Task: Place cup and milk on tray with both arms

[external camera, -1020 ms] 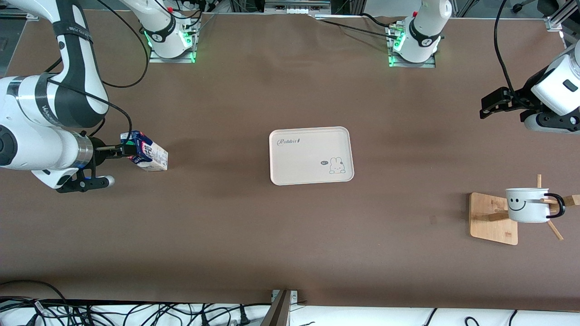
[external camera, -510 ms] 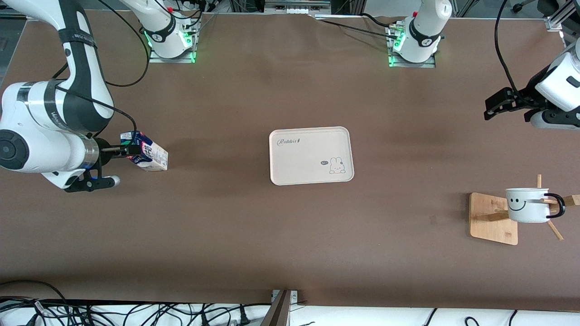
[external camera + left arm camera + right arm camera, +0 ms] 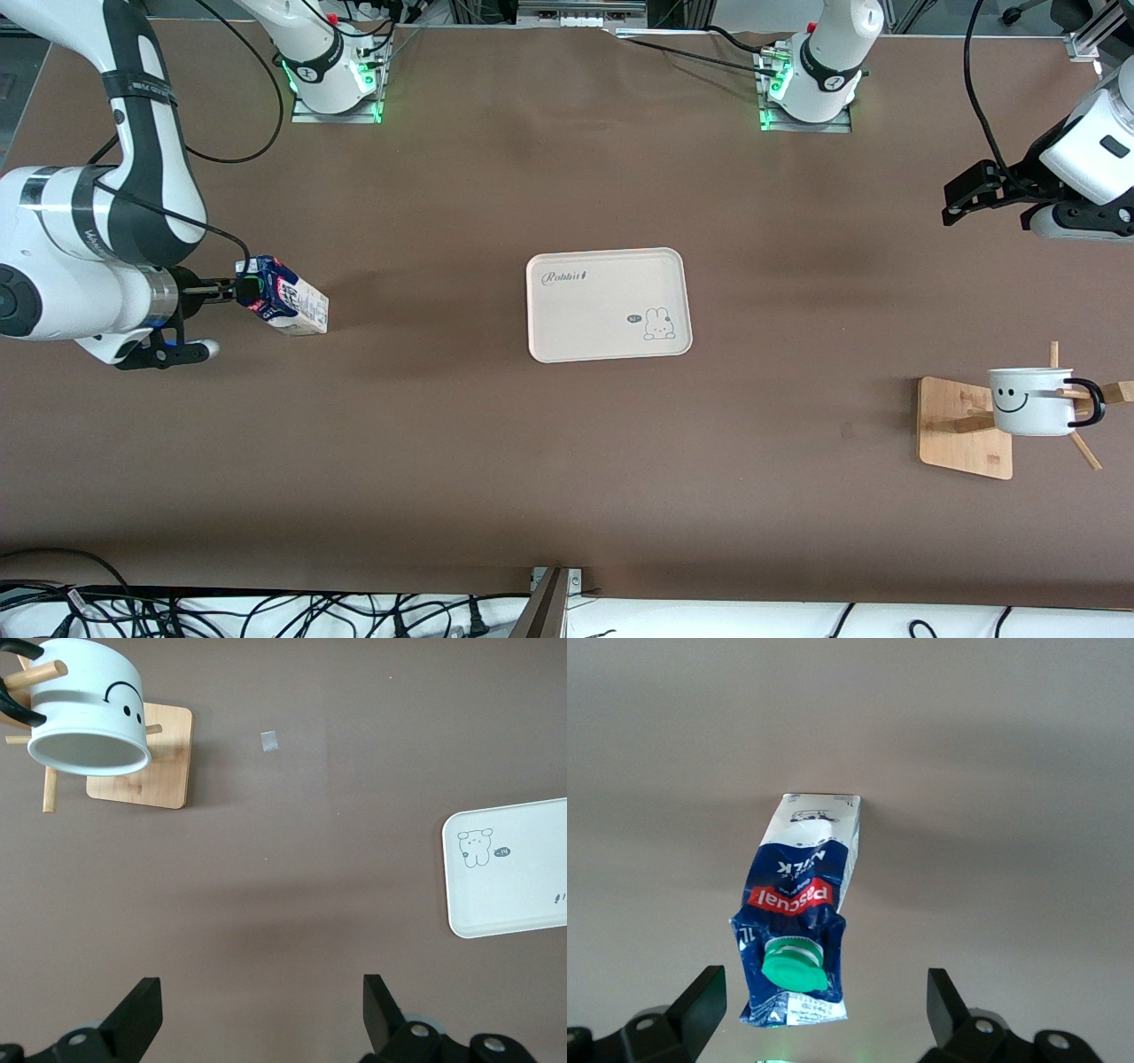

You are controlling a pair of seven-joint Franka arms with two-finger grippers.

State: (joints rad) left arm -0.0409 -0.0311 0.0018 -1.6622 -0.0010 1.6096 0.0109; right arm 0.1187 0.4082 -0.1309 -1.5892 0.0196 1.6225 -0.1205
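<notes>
On the brown table (image 3: 567,461) the blue-and-white gable-top milk carton (image 3: 285,301) lies below the spread fingers of the right gripper (image 3: 824,1014), not yet clamped. The light, soft carton probably needs gentle hold on its body. The cream-white rectangular tray (image 3: 608,304) lies mid-table. The left gripper (image 3: 261,1019) hovers released, the white smiley cup (image 3: 1033,400) hanging on the wooden stand (image 3: 964,427).

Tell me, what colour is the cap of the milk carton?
Green; the cap of the milk shows best in the right wrist view.
</notes>
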